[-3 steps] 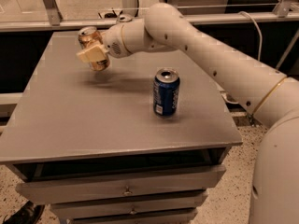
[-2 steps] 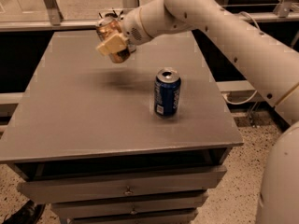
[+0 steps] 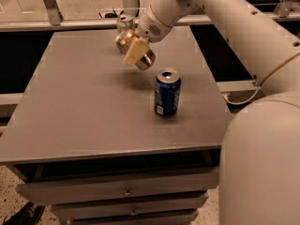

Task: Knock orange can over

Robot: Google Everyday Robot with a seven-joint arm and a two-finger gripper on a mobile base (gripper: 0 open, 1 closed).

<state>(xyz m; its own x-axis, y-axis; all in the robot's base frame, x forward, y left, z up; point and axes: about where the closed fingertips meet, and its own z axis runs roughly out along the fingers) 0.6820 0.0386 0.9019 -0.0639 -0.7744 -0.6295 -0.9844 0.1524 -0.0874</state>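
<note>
Gripper (image 3: pixel 135 50) hangs at eleven o'clock from the upright blue can (image 3: pixel 167 93). You can see its fingers pinching the orange can (image 3: pixel 146 60), tilted and clear of the grey table (image 3: pixel 84 107). A white-and-green can (image 3: pixel 125 22) stands just beyond, at twelve o'clock.

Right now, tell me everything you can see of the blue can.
The blue can is a metallic drink can with a silver top and white label markings. It stands upright, right of centre on the grey table, touching nothing else. The tool hovers beyond it, toward the view's left, apart.
</note>
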